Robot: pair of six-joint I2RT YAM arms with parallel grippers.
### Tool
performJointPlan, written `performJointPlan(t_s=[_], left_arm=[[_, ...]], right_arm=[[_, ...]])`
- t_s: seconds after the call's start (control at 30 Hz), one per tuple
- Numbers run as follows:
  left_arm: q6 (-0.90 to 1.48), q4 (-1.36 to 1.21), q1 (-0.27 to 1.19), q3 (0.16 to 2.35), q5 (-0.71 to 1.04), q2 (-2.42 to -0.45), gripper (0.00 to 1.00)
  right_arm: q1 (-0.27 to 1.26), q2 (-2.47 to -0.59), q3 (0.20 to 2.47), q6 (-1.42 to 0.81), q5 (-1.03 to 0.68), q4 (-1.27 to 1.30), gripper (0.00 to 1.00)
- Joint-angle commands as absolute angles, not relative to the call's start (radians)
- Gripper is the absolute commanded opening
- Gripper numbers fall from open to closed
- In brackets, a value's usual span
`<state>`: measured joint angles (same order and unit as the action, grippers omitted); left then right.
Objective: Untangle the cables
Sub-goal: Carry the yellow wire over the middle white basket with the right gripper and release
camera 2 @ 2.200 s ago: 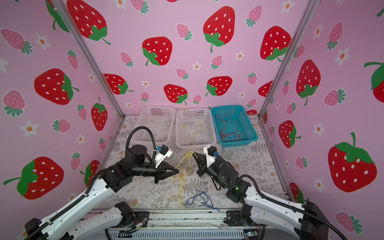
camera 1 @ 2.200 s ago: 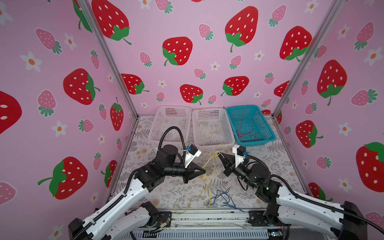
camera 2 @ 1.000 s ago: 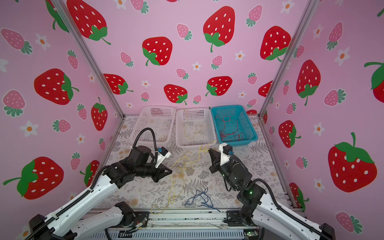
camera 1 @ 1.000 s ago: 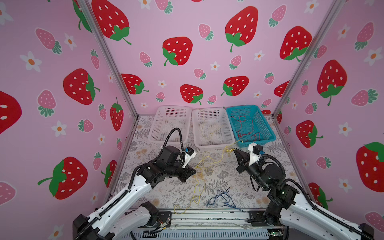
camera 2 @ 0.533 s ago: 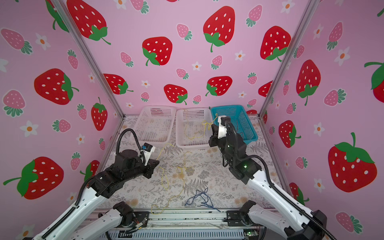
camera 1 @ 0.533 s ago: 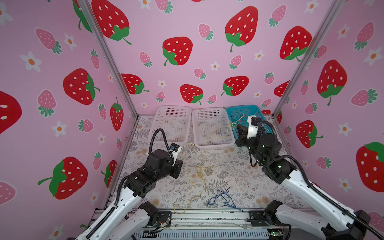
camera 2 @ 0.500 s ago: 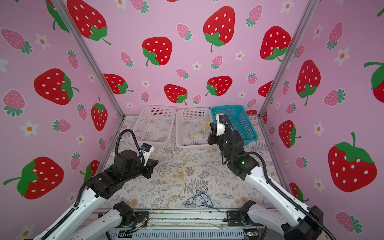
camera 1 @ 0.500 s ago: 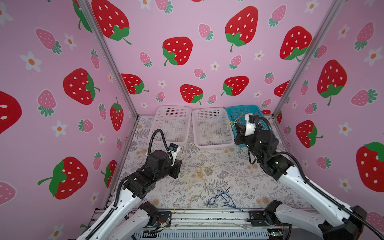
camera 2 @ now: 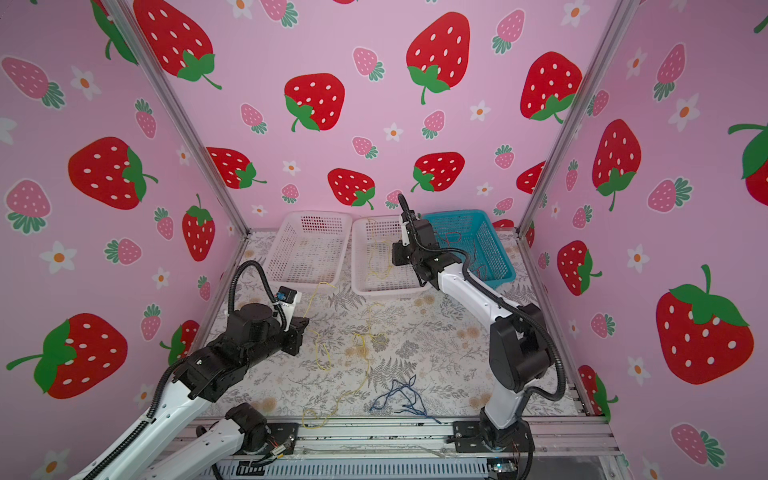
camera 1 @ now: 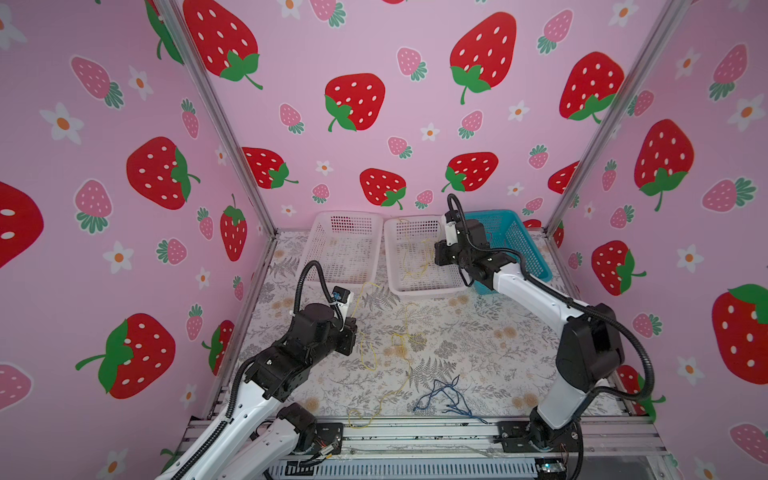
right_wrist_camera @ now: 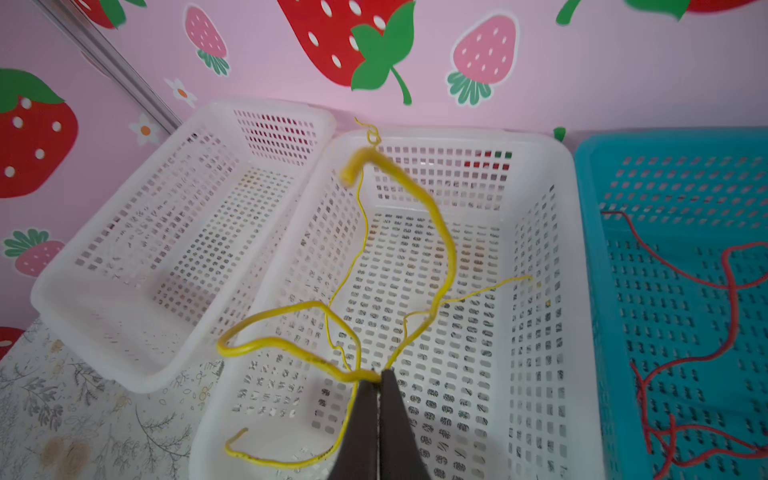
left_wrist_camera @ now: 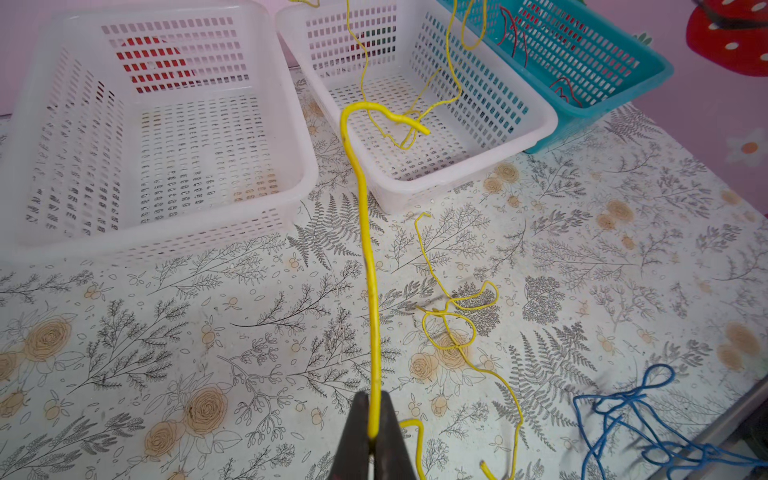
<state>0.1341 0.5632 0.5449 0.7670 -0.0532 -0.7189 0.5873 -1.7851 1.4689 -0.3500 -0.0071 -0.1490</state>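
Observation:
My left gripper [left_wrist_camera: 372, 400] is shut on a yellow cable [left_wrist_camera: 365, 232] that rises from its tips and ends in a free hook; in both top views it hangs low over the mat at the left [camera 1: 355, 324] [camera 2: 305, 322]. Over the middle white basket [right_wrist_camera: 540, 158] at the back, my right gripper [right_wrist_camera: 379, 372] [camera 1: 436, 249] is shut on another yellow cable [right_wrist_camera: 446, 257], whose loops dangle into the basket. A loose yellow cable [camera 1: 401, 340] lies knotted mid-mat. A dark blue cable bundle [camera 1: 444, 399] lies near the front. Red cables [right_wrist_camera: 731, 282] lie in the teal basket [camera 1: 536, 257].
An empty white basket [camera 1: 345, 216] stands at the back left, next to the middle one. A further yellow strand [camera 1: 365, 415] trails to the front rail. Pink strawberry walls close in the left, back and right of the floral mat [camera 1: 498, 345].
The right arm has swung from mid-table back over the middle white basket, carrying its yellow cable. The left arm has drawn back to the left with its own yellow cable.

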Motion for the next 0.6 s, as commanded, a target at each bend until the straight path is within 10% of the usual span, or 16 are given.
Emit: performJointPlan(t_s=[0.0, 0.23, 0.57], left_arm=[[0.124, 0.554, 0.542, 0.764, -0.077, -0.712, 0.00], [0.124, 0.551, 0.542, 0.765, -0.074, -0.712, 0.00], [0.120, 0.548, 0.538, 0.769, -0.072, -0.726, 0.00]], right_arm=[[0.580, -1.813, 1.537, -0.370, -0.040, -0.229, 0.14], [0.580, -1.777, 1.540, -0.346, -0.047, -0.213, 0.43], [0.579, -1.915, 1.647, -0.292, -0.219, -0.079, 0.55]])
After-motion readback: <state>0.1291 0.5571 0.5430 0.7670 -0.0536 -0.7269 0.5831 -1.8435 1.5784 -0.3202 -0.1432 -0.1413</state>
